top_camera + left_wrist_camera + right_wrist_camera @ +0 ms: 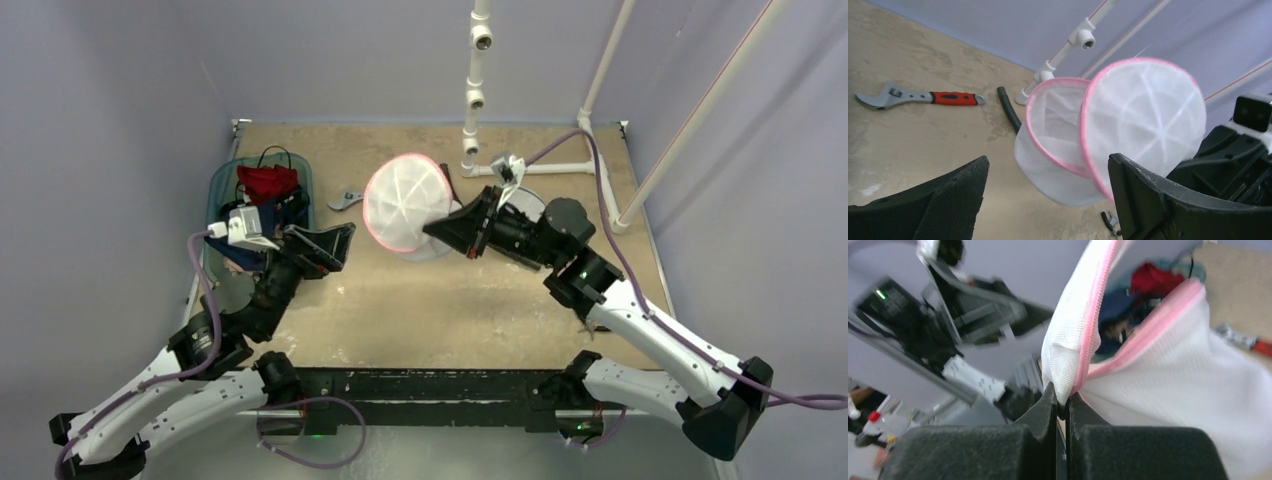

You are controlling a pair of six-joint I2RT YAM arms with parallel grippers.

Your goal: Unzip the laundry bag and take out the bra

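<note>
At your far left, a blue bin point(222, 190) holds a heap of clothes with a red garment point(267, 183) on top; you cannot tell what it is. Your left gripper point(338, 246) is beside the bin, jaws wide apart and holding nothing, pointing at the bag. A red-handled wrench point(923, 96) lies flat on the table point(420, 310). Mid-table, the white, pink-trimmed laundry bag point(405, 200) has its round lid flap swung open. Your right gripper point(1062, 400) is pinched tight on the bag's zipper edge. White pipes point(475, 100) stand behind.
</note>
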